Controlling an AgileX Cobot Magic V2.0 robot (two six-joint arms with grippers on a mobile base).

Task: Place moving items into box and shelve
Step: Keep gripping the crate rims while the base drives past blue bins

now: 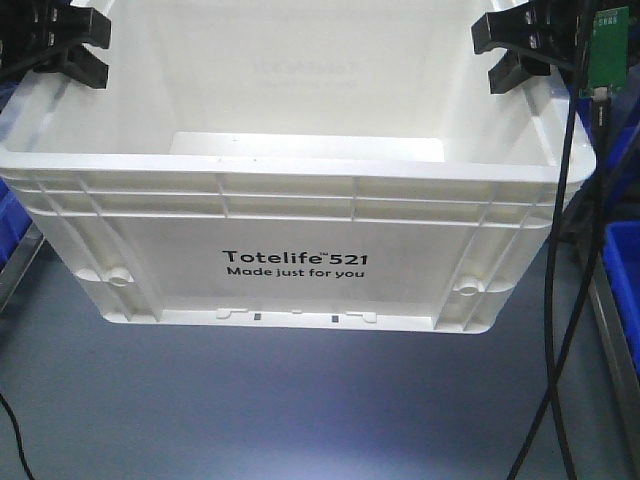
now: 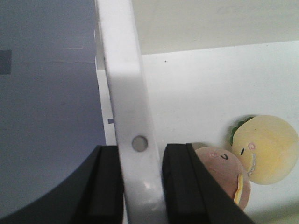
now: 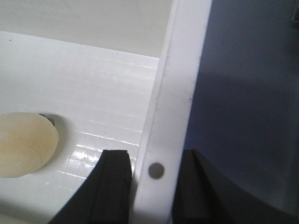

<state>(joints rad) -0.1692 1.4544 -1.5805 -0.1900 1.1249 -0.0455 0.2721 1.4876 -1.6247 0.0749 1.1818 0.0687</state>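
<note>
I've got the left gripper (image 2: 142, 186) and right gripper (image 3: 152, 186) each clamped on an end rim of the box (image 1: 290, 200), its long axis spanning between them, with the 2 toys, pinkish-brown plush (image 2: 224, 172) and yellow plush (image 2: 266, 149), inside nearer my left, so I'd lift evenly.

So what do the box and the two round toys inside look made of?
The box looks like moulded white plastic, glossy: ribbed rim, sheen on its floor. The pinkish-brown toy and yellow-orange toy look like soft matte plush, with stitched faces.
</note>
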